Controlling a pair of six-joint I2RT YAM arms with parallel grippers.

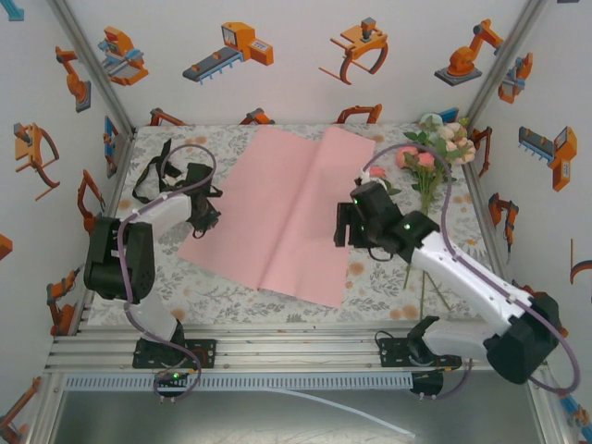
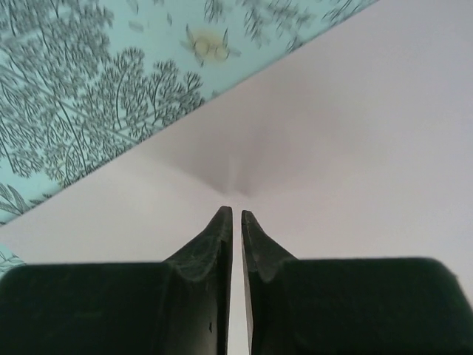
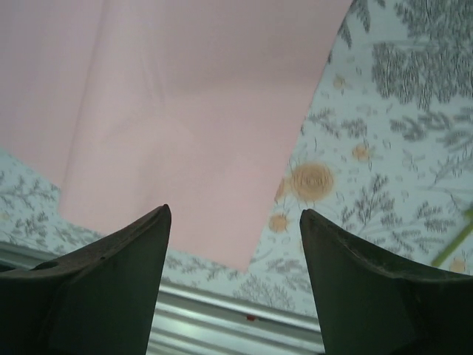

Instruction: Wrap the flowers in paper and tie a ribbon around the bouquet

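While the paper (image 1: 277, 213) is lying flat, pink face up, across the middle of the table (image 1: 379, 287), we are seeing the left gripper (image 2: 236, 213) sitting at its left edge, with only a thin slit between its fingers and their tips at a small pucker. We cannot tell whether it is pinching the sheet. The right gripper (image 3: 235, 214) is hovering wide open and empty by the paper's right edge. The flowers (image 1: 435, 148) are lying far right and the ribbon (image 1: 148, 180) far left.

flower stalks (image 1: 425, 196) (partly) behind right arm (image 1: 462, 276)
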